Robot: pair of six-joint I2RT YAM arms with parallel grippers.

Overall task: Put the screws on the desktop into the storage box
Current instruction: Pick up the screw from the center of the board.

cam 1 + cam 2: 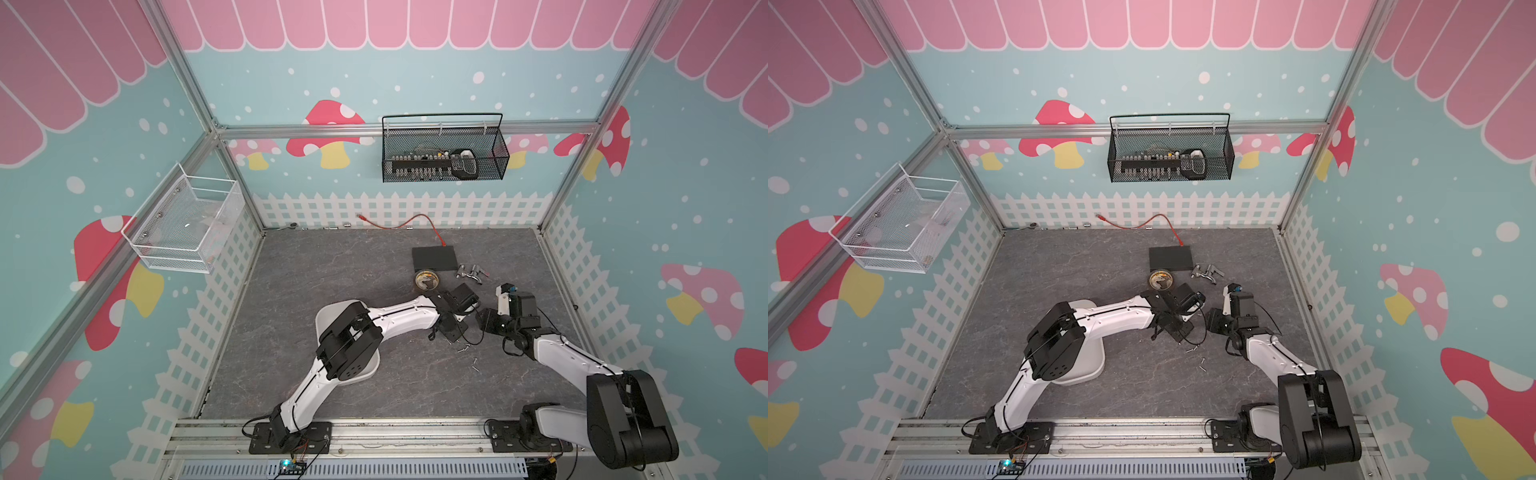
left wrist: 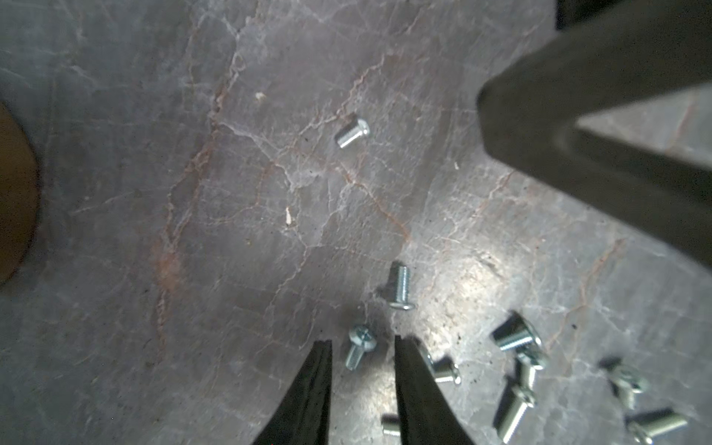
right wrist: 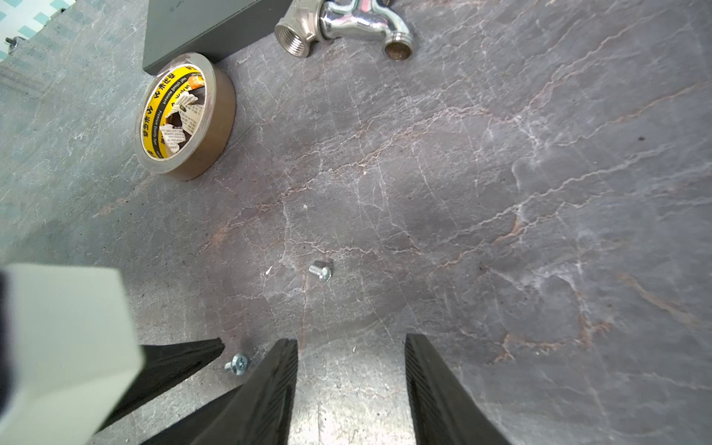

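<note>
In both top views a white wire basket (image 1: 183, 226) hangs at the far left. Right of it, in the lower middle, the storage box (image 1: 327, 316) lies on the desktop (image 1: 316, 266), largely covered by the elbow of the left arm (image 1: 409, 315). That arm stretches right toward the centre-right of the frame, where the screws (image 1: 461, 350) lie scattered on the grey surface, well apart from the box. The left wrist view shows the left gripper (image 2: 363, 343) low over the desktop with its jaws apart. One screw (image 2: 358, 348) lies between the fingers, touched by neither, and more screws cluster just beside one finger. Above this spot in the top views sit a tape roll (image 1: 427, 279), a flat black box (image 1: 434, 258) with a red cable (image 1: 415, 219) running to it, and chrome tap fittings (image 1: 471, 272). Furthest right, the right gripper (image 3: 350, 343) points at the desktop with its jaws spread and nothing between them. One of its fingers is close beside the left gripper, and a lone screw (image 3: 320, 271) lies ahead of it on bare tabletop.
</note>
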